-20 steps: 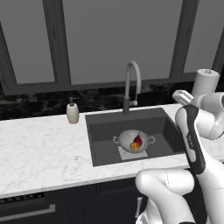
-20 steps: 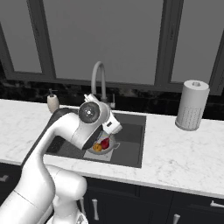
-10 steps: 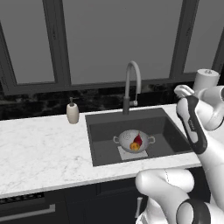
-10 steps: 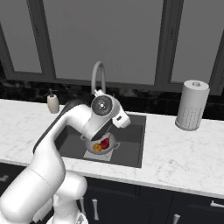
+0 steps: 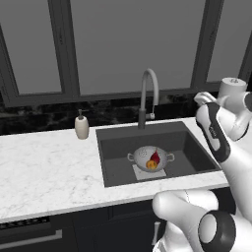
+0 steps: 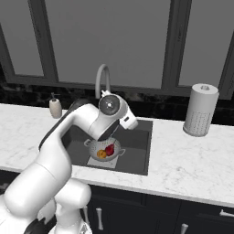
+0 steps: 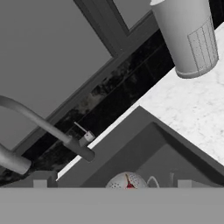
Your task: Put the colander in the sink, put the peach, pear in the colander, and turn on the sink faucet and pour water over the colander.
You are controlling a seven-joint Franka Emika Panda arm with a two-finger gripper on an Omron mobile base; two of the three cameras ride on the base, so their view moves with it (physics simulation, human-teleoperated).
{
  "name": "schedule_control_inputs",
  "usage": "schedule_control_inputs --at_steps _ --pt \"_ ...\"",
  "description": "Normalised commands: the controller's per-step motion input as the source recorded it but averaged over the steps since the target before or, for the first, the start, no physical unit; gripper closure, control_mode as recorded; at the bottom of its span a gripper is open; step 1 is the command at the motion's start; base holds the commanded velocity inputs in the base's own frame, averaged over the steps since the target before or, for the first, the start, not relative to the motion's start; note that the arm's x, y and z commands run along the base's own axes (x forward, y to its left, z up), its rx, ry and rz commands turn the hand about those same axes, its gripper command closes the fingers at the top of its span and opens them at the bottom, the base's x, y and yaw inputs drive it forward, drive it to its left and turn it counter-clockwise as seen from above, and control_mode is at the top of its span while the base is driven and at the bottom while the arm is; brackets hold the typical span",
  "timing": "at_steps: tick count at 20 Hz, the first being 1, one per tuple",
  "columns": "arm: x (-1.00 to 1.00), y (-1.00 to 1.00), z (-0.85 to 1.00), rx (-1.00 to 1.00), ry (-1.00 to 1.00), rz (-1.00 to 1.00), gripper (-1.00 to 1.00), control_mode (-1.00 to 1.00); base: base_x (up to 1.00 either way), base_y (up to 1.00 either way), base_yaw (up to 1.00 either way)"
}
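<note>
The pale colander (image 5: 149, 158) sits on the floor of the dark sink (image 5: 117, 147), over the light square patch. Inside it lie the orange peach (image 5: 151, 166) and the dark red pear (image 5: 155, 157), also visible as the peach (image 6: 102, 154) and the pear (image 6: 109, 149). The grey gooseneck sink faucet (image 5: 148, 93) stands behind the basin, and no water shows at its spout (image 7: 83, 152). My gripper (image 7: 111, 183) hangs open above the sink's right half, with nothing between its fingertips (image 7: 40, 182). It faces the spout end and the small lever (image 7: 86, 136); the colander (image 7: 127, 180) lies far below.
A beige soap bottle (image 5: 81, 126) stands on the marble counter (image 5: 44, 167) left of the sink. A paper-towel roll (image 6: 200, 109) stands on the counter to the right. Dark windows and a black backsplash close off the back.
My hand has swung to the right and a little upward over the sink, staying open. The colander and the fruit have not moved.
</note>
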Motion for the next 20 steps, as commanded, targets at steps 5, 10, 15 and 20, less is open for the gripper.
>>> schedule_control_inputs --at_steps 5,10,15,20 --pt "0.26 0.0 0.0 0.0 -0.07 -0.11 -1.0 -1.0 0.0 0.0 0.0" --pt "0.13 0.03 0.0 0.0 -0.36 -0.13 -1.0 -1.0 0.0 0.0 0.0" --pt "0.07 0.01 0.0 0.0 -0.23 -0.06 -1.0 -1.0 0.0 0.0 0.0" --pt "0.05 -0.07 0.0 0.0 0.0 0.01 -1.0 -1.0 0.0 0.0 0.0"
